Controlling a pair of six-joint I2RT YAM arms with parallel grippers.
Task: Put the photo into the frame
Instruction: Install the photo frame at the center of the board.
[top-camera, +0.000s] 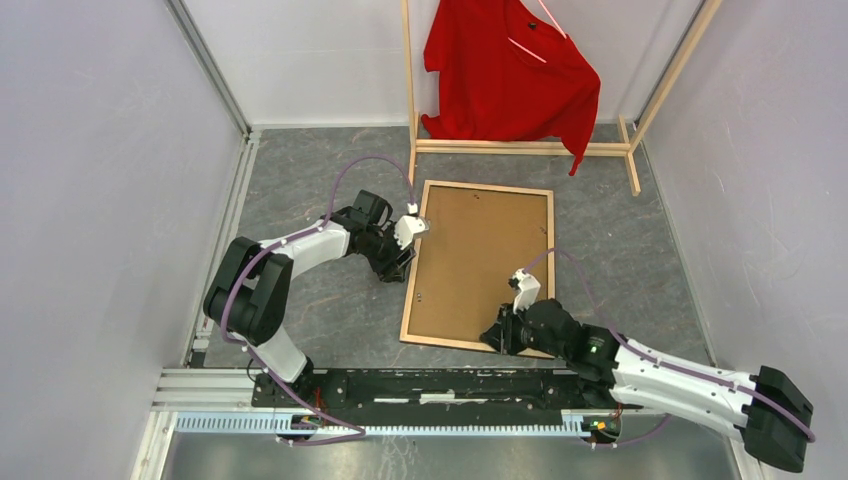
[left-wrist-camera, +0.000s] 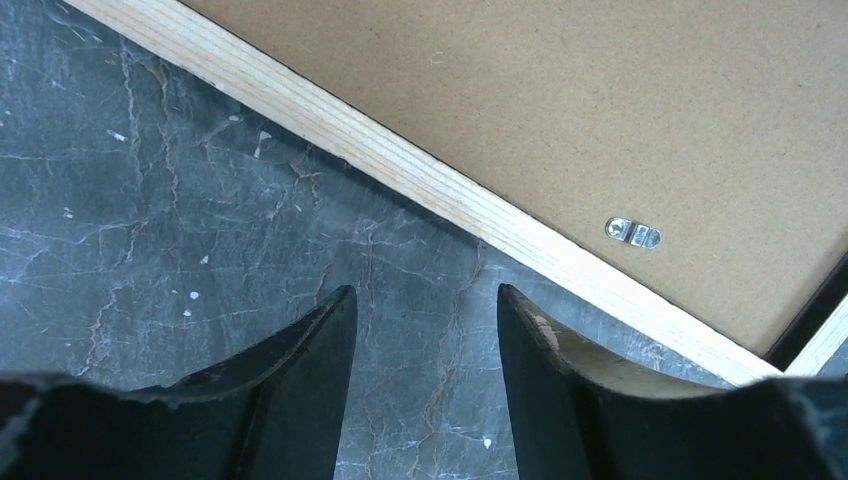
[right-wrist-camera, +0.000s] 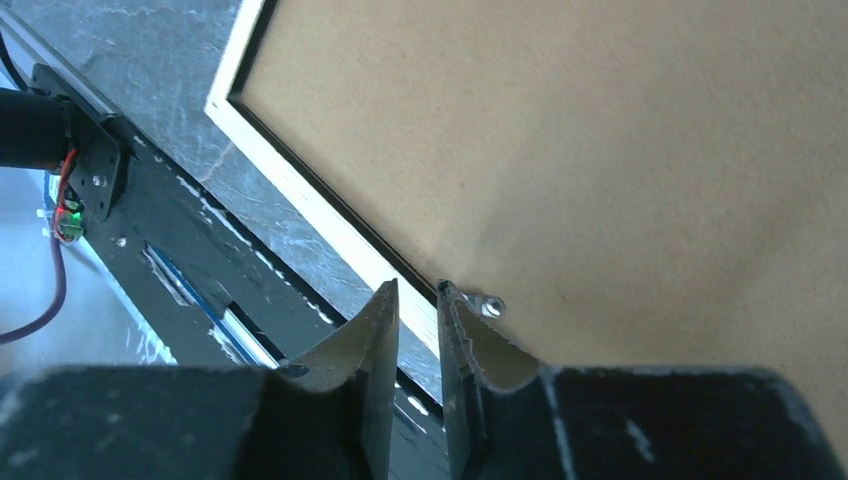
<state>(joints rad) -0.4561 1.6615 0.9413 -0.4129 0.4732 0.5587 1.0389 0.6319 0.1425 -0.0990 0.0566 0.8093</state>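
Well, with the frame (top-camera: 413, 270) face-down on the bench (top-camera: 320, 170), photo unseen, left claw (left-wrist-camera: 420, 300) spread empty beside it, I fear my barely parted right claw (right-wrist-camera: 415, 290) slipping off the tab (right-wrist-camera: 490, 306) and skidding the frame.

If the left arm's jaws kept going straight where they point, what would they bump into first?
Probably the grey marbled tabletop, just short of the light-wood picture frame; depth is unclear.

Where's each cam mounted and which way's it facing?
Top external: above and behind, looking down at table and frame; both arms show.
Left wrist: on left gripper, facing down past its open jaws at frame's left rail.
Right wrist: on right gripper, facing past narrowly parted jaws at frame's near rail.
Shared: both wrist views show the backing board.
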